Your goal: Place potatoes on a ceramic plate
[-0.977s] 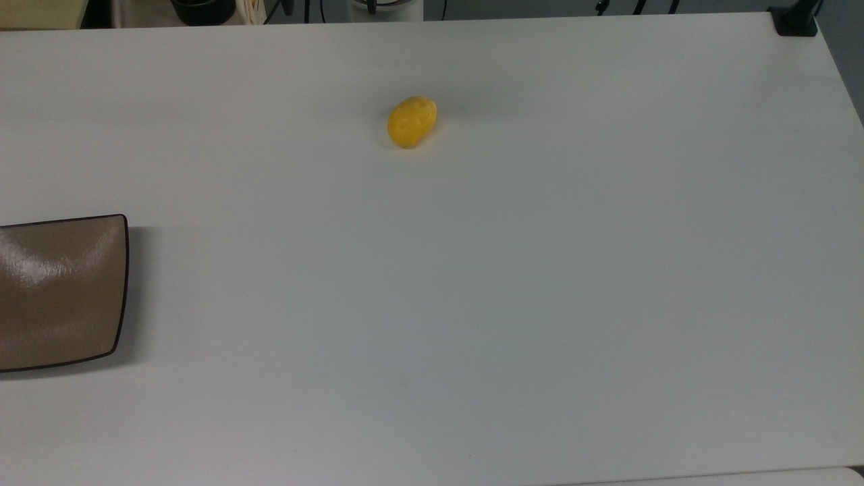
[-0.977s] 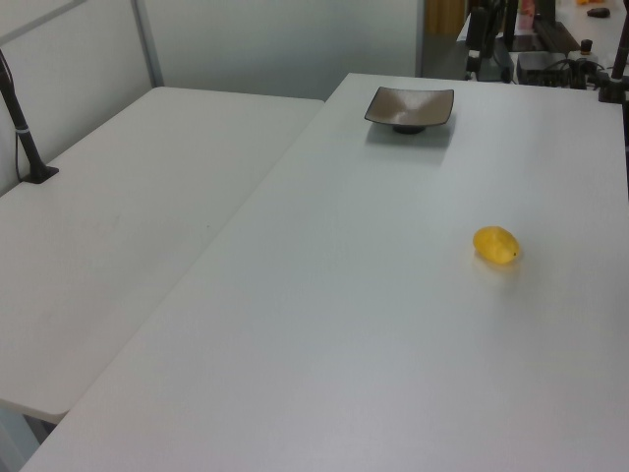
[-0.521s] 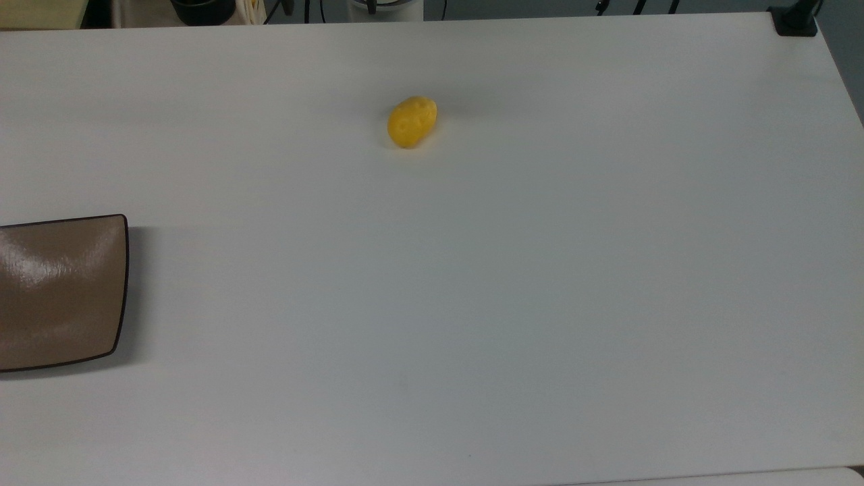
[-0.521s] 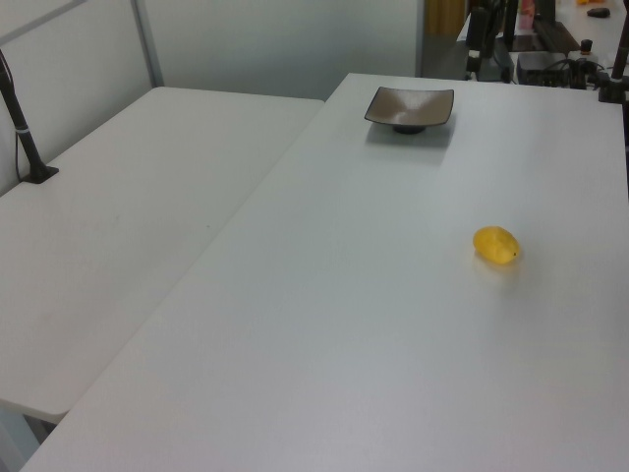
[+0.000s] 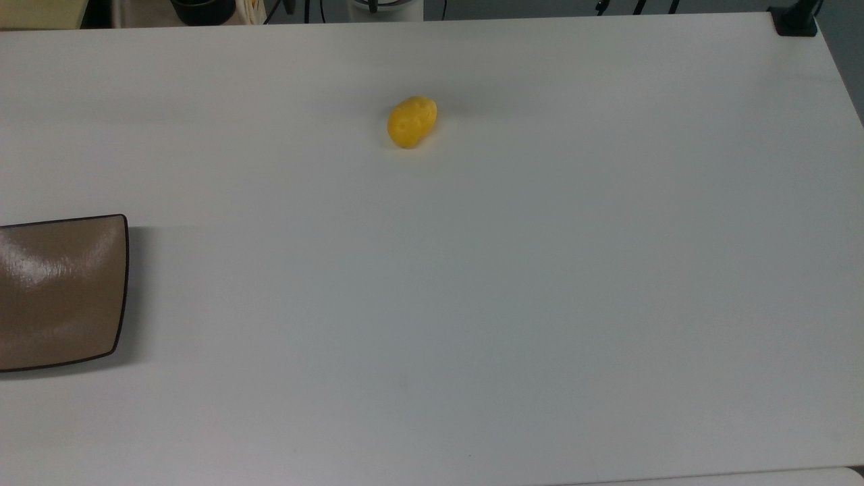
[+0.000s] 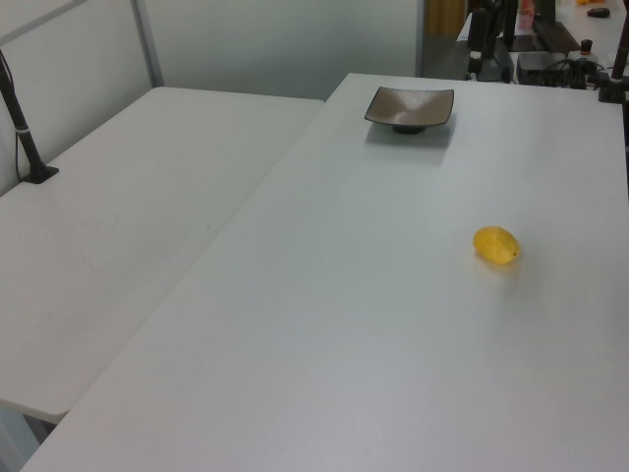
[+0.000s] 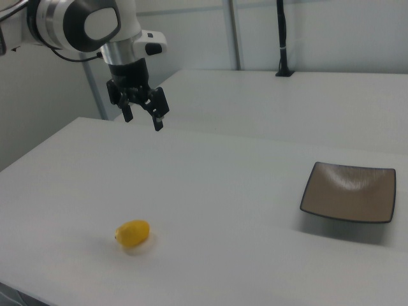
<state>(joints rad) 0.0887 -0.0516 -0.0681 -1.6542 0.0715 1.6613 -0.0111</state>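
Nothing on the table (image 5: 513,283) has moved since a second ago: potato and plate lie where they were. In the right view, from left to right, the gripper (image 7: 141,116) hangs in the air with its fingers spread wide and empty, well above the potato (image 7: 132,234), which rests on the bare tabletop. The brown plate (image 7: 349,191) sits well apart at the right view's right.
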